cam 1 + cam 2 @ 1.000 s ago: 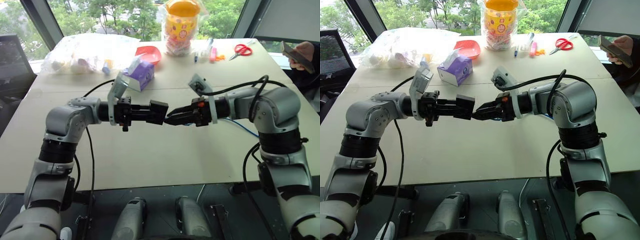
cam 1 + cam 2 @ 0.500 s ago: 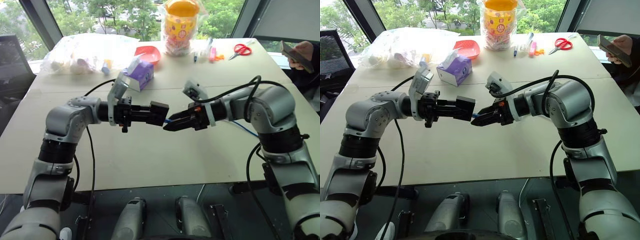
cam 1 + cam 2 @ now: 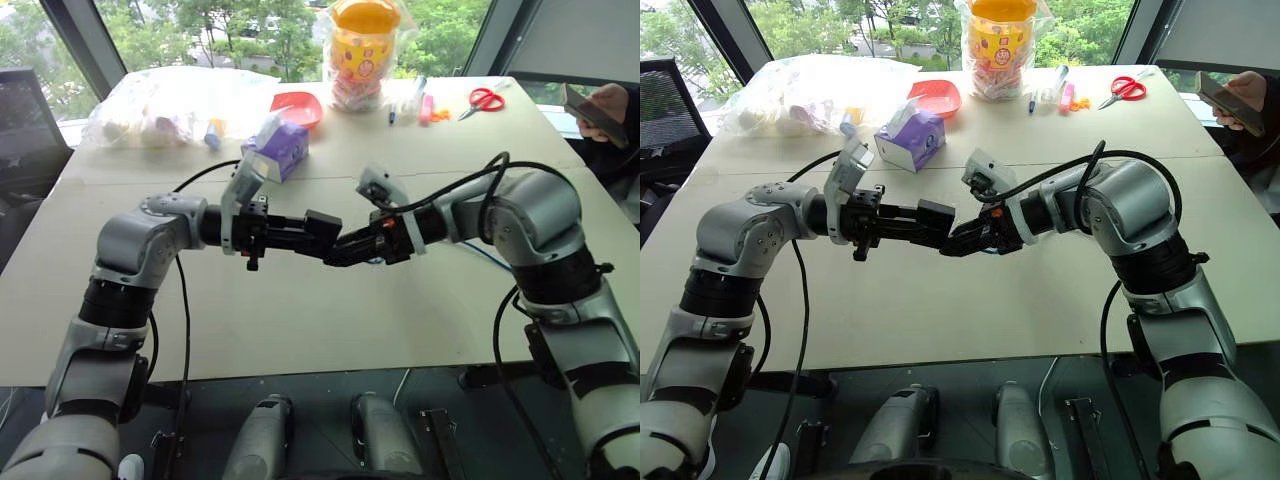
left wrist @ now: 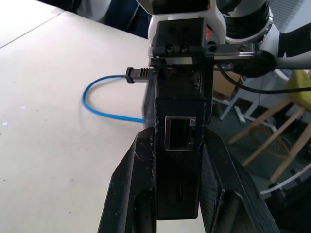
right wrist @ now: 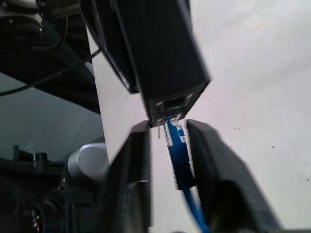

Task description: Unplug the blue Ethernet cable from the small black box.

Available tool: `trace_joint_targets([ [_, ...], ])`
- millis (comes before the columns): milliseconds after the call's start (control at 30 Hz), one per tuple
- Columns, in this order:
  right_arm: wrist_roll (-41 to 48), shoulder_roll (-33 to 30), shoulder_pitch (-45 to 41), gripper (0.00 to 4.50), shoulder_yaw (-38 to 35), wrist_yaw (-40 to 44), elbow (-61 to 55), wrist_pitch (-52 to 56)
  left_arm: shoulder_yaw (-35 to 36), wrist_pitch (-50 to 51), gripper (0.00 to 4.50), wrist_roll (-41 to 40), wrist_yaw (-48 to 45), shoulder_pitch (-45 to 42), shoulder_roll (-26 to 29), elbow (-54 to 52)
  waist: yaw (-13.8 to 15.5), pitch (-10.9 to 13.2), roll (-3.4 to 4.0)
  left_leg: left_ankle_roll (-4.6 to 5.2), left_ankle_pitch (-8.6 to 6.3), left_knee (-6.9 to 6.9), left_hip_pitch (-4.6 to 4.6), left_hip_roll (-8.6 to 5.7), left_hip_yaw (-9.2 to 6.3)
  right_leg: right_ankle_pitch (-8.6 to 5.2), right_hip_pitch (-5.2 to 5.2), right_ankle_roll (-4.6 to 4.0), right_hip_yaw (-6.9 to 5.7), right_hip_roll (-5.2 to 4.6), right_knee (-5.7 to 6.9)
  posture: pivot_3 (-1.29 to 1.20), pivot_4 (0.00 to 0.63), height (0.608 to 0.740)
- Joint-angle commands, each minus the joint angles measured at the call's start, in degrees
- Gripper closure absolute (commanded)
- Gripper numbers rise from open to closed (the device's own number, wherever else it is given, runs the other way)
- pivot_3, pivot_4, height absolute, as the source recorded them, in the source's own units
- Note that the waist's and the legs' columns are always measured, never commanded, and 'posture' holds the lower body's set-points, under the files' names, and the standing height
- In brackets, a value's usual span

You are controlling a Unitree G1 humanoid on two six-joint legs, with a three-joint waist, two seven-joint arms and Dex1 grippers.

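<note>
small black box (image 3: 322,229) sits mid-air above the table (image 3: 300,320), in front of the tissue box (image 3: 278,146). Ethernet cable (image 5: 179,154) plug just right of the box; scissors (image 3: 486,98) far behind-right.

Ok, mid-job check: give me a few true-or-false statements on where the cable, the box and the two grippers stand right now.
1. The left gripper is shut on the small black box, held above the table. True.
2. The right gripper hangs open, well clear of the blue Ethernet cable. False: its fingers are closing around the plug.
3. The plug sits at the box's port. True; whether it is out yet cannot be told.
4. The red scissors lie between the two grippers. False: they lie at the table's far right.
5. The purple tissue box stands on the table beyond the left arm. True.
</note>
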Motion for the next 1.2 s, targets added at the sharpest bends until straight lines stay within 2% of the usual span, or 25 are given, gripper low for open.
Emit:
trace_joint_targets([
  [33,-0.3,-0.9,-1.4,4.39,0.9,0.9,-1.7,-2.1,0.1,-0.9,4.01,-0.3,-0.7,-0.8,0.1,-1.2,0.0,0.0,-0.01,0.00,0.00,0.01,0.00,0.00,-0.01,0.00,0.00,0.00,-0.01,0.00,0.00,0.00,0.150,0.740],
  [533,-2.1,-2.0,-2.5,4.45,2.3,1.1,-0.6,-3.7,-0.2,-2.5,4.01,0.7,-2.0,0.7,1.7,-1.5,0.0,0.0,-0.01,0.00,0.00,0.00,-0.01,0.00,-0.01,0.00,-0.02,0.01,0.00,0.00,0.00,0.00,0.150,0.740],
  [767,-5.5,-6.4,0.7,4.45,6.0,1.7,0.2,-5.8,-0.9,-6.4,4.01,3.4,-4.8,3.3,5.9,-1.2,0.1,0.0,0.00,0.00,0.00,0.03,-0.13,0.00,0.00,0.00,-0.11,-0.01,-0.01,0.00,-0.01,0.00,0.150,0.740],
  [967,-9.7,-8.5,3.0,4.45,6.0,0.6,2.5,-10.9,-0.4,-9.5,4.01,5.2,-5.2,4.4,7.7,0.4,0.1,0.0,-0.01,0.01,-0.01,0.05,-0.19,0.00,0.01,0.00,-0.12,-0.01,-0.01,-0.01,-0.10,0.00,0.150,0.740],
  [1000,-11.3,-8.1,3.4,4.45,5.6,-0.7,3.4,-13.0,-0.3,-10.5,4.01,5.9,-4.8,4.6,7.7,0.8,0.1,0.0,0.00,0.01,-0.01,0.05,-0.20,0.00,0.01,0.00,-0.12,-0.01,-0.01,-0.01,-0.10,0.00,0.150,0.740],
  [1033,-15.3,-4.4,3.2,4.45,3.3,-8.9,9.1,-18.2,0.1,-13.6,4.01,7.7,-1.7,5.1,5.8,2.2,0.0,0.0,-0.02,0.01,-0.01,0.05,-0.19,0.00,0.01,0.00,-0.12,-0.01,-0.01,-0.01,-0.09,0.00,0.150,0.740],
  [1100,-20.2,0.4,2.8,4.45,0.3,-18.7,16.3,-24.8,0.6,-17.6,4.01,9.9,2.1,5.6,3.2,3.9,0.0,0.0,-0.04,0.01,0.00,0.05,-0.09,0.01,0.07,0.00,-0.07,-0.01,0.02,0.00,-0.09,0.00,0.150,0.740],
  [1200,-25.0,6.6,1.3,4.45,-4.8,-32.0,28.3,-30.1,0.5,-25.8,4.01,14.9,12.1,6.7,-4.2,7.3,0.4,0.0,-0.04,0.04,0.06,0.05,-0.11,-0.02,0.07,0.04,-0.08,-0.02,0.05,-0.04,-0.07,0.00,0.150,0.740],
])
